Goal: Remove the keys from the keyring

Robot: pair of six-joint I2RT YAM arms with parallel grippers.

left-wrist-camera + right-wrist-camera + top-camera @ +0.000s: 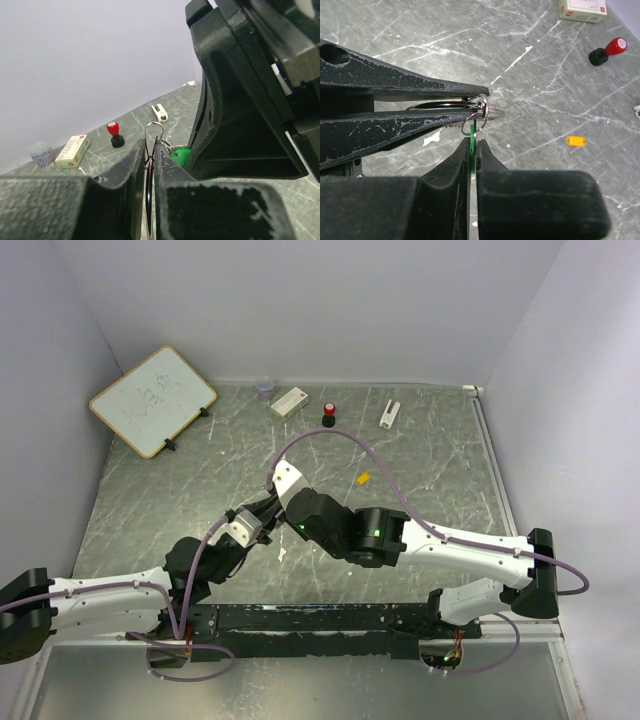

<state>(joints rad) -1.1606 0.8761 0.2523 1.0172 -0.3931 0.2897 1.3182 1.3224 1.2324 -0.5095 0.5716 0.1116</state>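
Note:
My left gripper [150, 150] is shut on the keyring [489, 111], a silvery wire ring that pokes out past its fingertips [154, 131]. A small ring links it to the green key [472, 144], which my right gripper [472, 150] pinches edge-on by its head. The green head also shows in the left wrist view [181, 155], beside the right gripper's black body [240, 100]. In the top view both grippers meet above the table's middle, left [258, 517] and right [276, 502]. The yellow-orange key [364, 479] lies loose on the table, also seen in the right wrist view [575, 141].
At the back stand a tilted whiteboard [152, 400], a small cup [264, 389], a white box [289, 402], a red-capped black knob [328, 414] and a white block [389, 413]. Walls close in the left, back and right sides.

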